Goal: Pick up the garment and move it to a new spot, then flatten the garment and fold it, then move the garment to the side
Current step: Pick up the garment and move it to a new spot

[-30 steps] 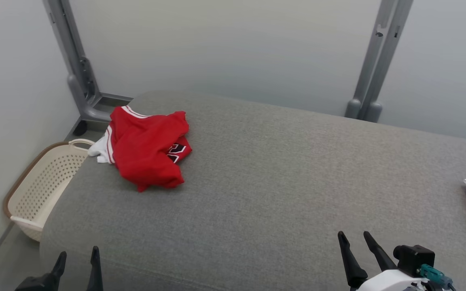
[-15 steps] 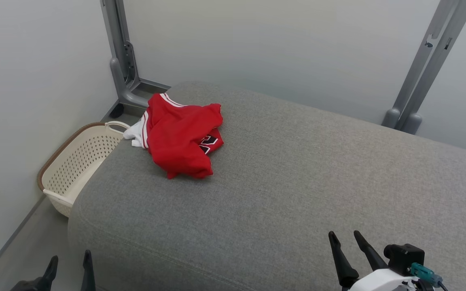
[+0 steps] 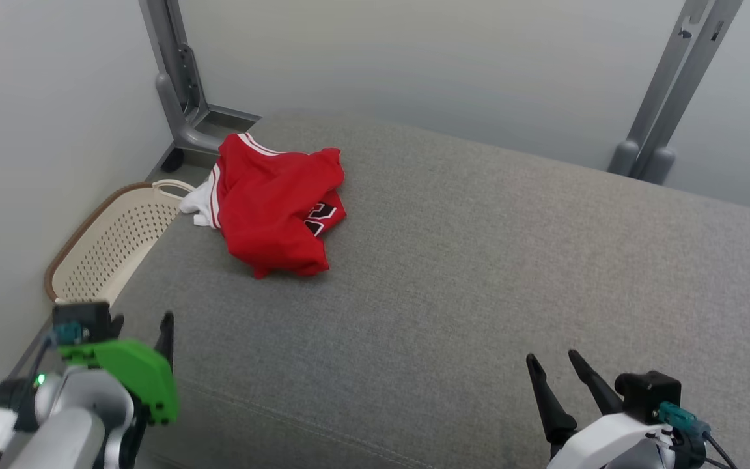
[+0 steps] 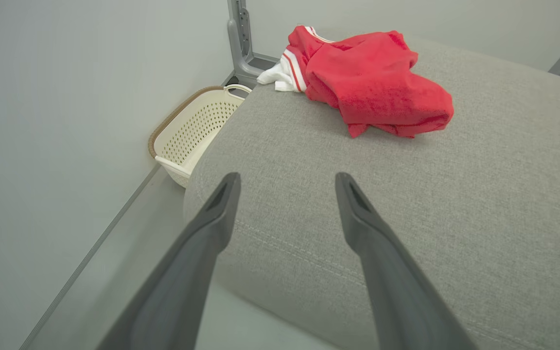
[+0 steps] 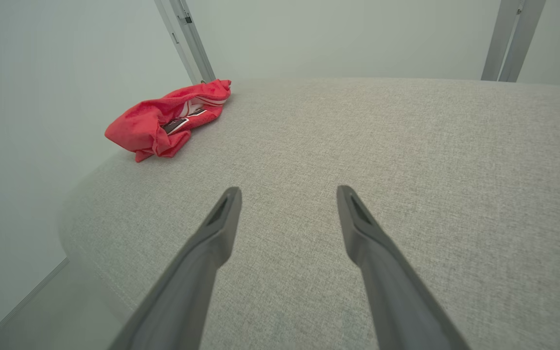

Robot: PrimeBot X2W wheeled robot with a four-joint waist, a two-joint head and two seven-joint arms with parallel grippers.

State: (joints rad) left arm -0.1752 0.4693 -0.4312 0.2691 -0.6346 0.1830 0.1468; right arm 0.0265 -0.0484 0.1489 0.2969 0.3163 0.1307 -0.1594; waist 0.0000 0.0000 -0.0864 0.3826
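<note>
One broad grey cushion point(image 3: 479, 260) is seen spreading from the near edge to the far wall, and its woven top is shown in both wrist views point(image 4: 455, 194) point(image 5: 406, 146). Pale walls point(image 3: 414, 65) are seen behind it and along the left. Two grey metal uprights are set against them: the left post point(image 3: 176, 85) at the far left corner and the right post point(image 3: 674, 91) at the far right. A strip of pale floor point(image 4: 114, 291) is exposed to the left of the cushion. A cream perforated basket point(image 3: 105, 251) with a brown rim is placed on it, just beside the cushion's left edge and near the foot of the left post point(image 4: 190, 131).

The garment point(image 3: 271, 208) is found crumpled in a heap at the far left of the cushion, close to its left edge. Red cloth is shown with white stripes and a black-and-white marking, and a white part is turned out toward the basket point(image 4: 377, 82) point(image 5: 163, 121). It is touched by neither gripper.

The left gripper point(image 3: 142, 320) is held at the near left, by the cushion's near left corner and well apart from the garment. Its two dark fingers are spread wide, and cushion fabric and pale floor are seen between them point(image 4: 287, 177). A green cover point(image 3: 131, 374) is carried on its wrist. The right gripper point(image 3: 551, 357) is held at the near right above the cushion, likewise spread wide with only fabric seen between its fingers point(image 5: 287, 189).
</note>
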